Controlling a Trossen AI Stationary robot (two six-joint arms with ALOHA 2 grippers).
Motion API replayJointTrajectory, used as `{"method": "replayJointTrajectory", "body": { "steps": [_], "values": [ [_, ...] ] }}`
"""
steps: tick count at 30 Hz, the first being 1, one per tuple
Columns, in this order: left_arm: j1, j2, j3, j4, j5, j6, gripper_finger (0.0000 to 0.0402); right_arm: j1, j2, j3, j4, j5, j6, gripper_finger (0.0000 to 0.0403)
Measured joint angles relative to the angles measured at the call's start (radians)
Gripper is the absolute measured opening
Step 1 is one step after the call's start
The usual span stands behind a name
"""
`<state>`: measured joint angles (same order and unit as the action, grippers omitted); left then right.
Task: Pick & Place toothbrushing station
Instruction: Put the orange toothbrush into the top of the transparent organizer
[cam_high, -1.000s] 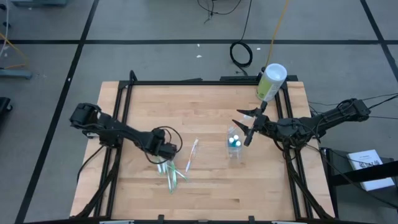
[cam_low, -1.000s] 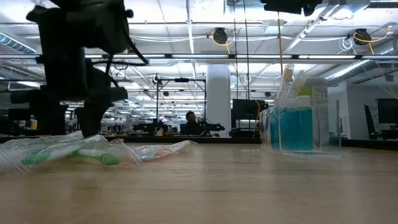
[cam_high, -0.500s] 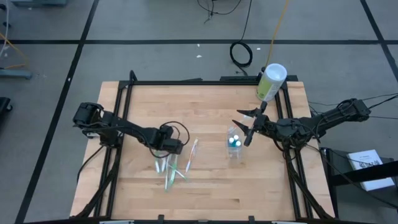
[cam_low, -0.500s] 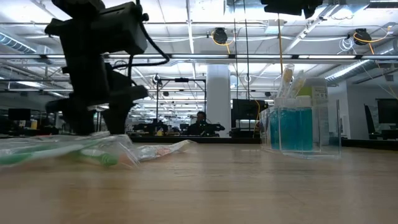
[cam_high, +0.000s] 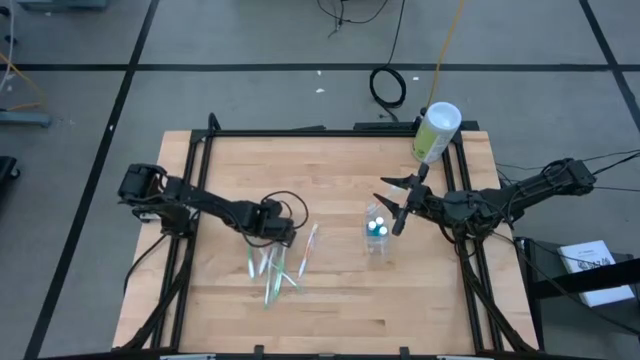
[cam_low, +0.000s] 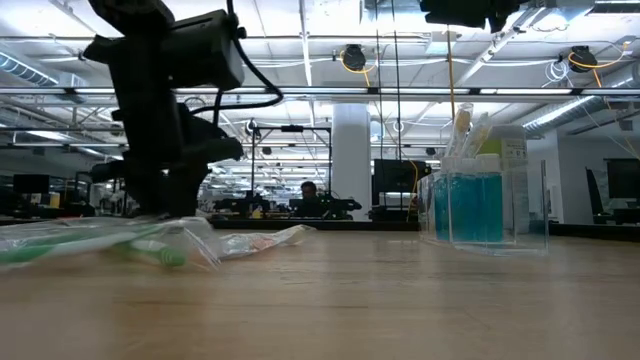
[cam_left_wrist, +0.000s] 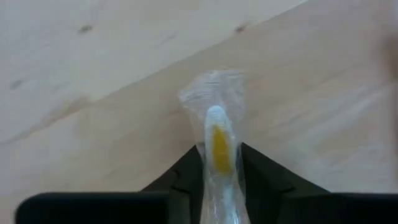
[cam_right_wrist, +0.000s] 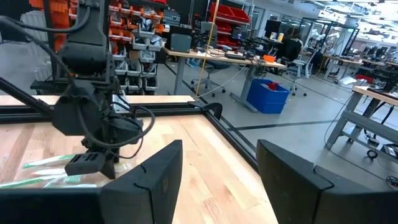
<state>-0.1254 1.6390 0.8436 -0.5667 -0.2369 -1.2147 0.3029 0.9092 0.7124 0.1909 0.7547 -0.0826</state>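
Several slim toothbrushes in clear wrappers (cam_high: 268, 268) lie flat on the wooden table, left of centre; green ones show in the low view (cam_low: 90, 245). A pink-white one (cam_high: 310, 246) lies beside them. My left gripper (cam_high: 272, 238) is down on the far end of the pile, shut on a wrapped white toothbrush with yellow bristles (cam_left_wrist: 216, 134). The clear cup (cam_high: 377, 235) with teal contents stands upright right of centre. My right gripper (cam_high: 396, 208) hovers open just beyond the cup, touching nothing. My left gripper pinches the wrapped toothbrush between its two fingers (cam_left_wrist: 186, 180), just behind the bristle head (cam_left_wrist: 217, 165). The fingers come from above, pointing down, and lie across the brush. The head sticks out past the fingertips, and the brush lies on the table.
A pale-green canister with a white lid (cam_high: 436, 130) stands at the table's far right corner. A black frame (cam_high: 300, 131) runs round the table's edges. Bare wood lies near the front edge and at the far left.
My left gripper has moved a little toward the table's right and far edges over the pile of toothbrushes, come down on it and shut on one wrapped brush. The pile has shifted slightly on the table.
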Motion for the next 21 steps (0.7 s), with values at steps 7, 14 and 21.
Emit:
{"method": "replayJointTrajectory", "body": {
  "steps": [7,14,21],
  "values": [
    [0.075,0.000,0.043,0.076,0.062,0.191,0.0038,0.000,0.000,0.000,0.007,0.000,0.000,0.0196],
    [0.154,0.000,0.171,0.086,0.021,0.512,0.0029,0.000,0.000,0.000,0.007,0.000,0.000,0.0196],
    [0.259,-0.001,0.180,0.235,0.026,0.822,0.0035,-0.001,0.000,0.000,0.008,0.001,0.000,0.0196]
  ]
}}
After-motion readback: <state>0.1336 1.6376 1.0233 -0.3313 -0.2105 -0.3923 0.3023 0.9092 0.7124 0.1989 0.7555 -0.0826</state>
